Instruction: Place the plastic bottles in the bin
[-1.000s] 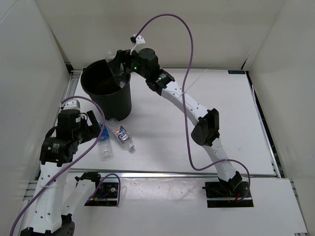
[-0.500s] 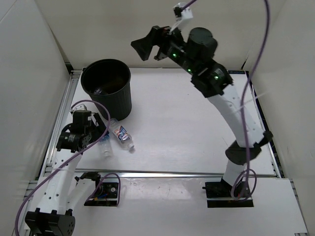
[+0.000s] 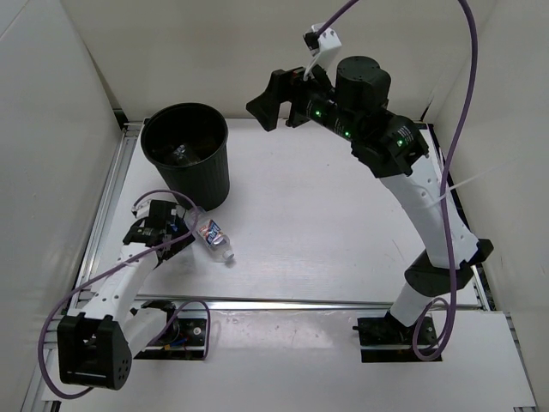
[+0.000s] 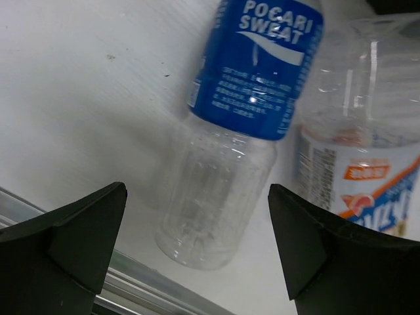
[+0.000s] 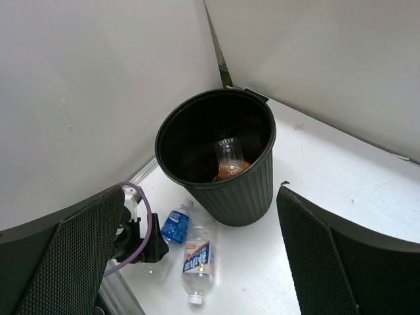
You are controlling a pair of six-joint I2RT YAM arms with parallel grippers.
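Left gripper [image 4: 197, 197], low and wide apart, hangs over the clear, dimpled, blue-labelled plastic bottle [image 4: 252, 92]; right gripper [image 5: 200, 190], raised high, equally wide.

White table [image 3: 326, 223], white walls [image 3: 51, 129]

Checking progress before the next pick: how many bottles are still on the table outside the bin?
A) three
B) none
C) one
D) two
D: the blue-label bottle and the red-white-blue bottle lie side by side on the table next to the bin.
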